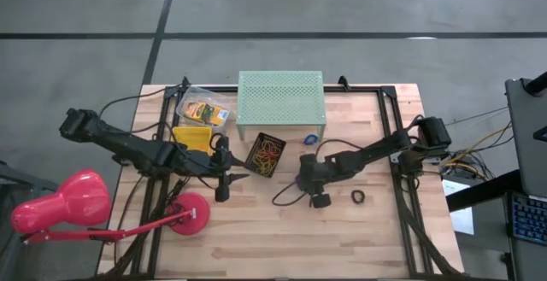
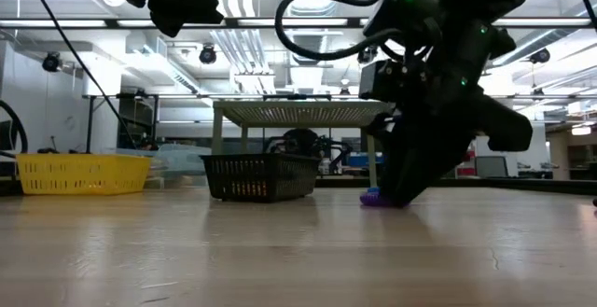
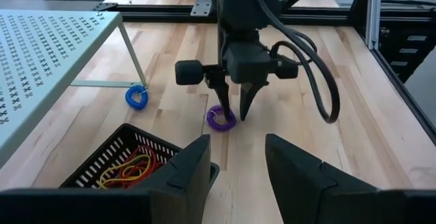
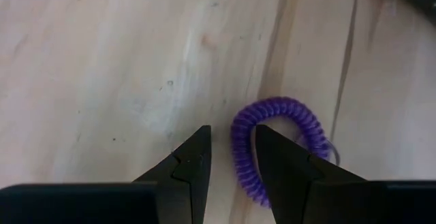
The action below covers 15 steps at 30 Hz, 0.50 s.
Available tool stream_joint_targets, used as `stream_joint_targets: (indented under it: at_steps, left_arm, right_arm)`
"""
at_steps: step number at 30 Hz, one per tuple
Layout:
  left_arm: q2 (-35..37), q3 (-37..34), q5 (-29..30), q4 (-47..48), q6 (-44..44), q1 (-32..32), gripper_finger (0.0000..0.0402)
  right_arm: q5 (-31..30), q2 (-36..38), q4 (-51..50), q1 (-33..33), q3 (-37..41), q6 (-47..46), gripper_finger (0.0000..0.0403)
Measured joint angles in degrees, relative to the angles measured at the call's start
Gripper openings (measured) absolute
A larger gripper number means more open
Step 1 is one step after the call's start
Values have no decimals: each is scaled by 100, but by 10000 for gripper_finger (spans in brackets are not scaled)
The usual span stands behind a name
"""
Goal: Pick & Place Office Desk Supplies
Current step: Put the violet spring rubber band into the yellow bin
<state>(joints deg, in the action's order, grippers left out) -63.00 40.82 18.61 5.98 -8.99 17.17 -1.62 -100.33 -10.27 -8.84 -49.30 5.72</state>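
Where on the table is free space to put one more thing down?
Bare wood lies along the near edge, below the black ring and right of the pink lamp base. It is crowded around the black basket, between both pincers.

Pink desk lamp point(image 1: 73, 197), mint-green stand point(image 1: 281, 95)

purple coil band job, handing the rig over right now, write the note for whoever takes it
Right gripper: open, down at the table, fingers straddling one side of the purple coil band; not yet closed.
Left gripper: open, empty, waiting above the black mesh basket.
Done: red, orange and yellow rubber bands lie in that basket.
Left: purple coil; blue coil band beside the mint-green stand; black ring near the right arm. Yellow basket and clear tub of yellow packs sit left of the stand.
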Motion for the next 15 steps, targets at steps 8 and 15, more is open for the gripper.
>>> stream_joint_targets:
  at_steps: [8, 15]
  left_arm:
    - [0, 0, 0, 0, -2, 0, 145]
    - [0, 0, 0, 0, -17, 0, 145]
  right_arm:
    - [-337, -156, 14, -20, -8, -87, 104]
    - [-674, -129, 9, -21, -27, -105, 54]
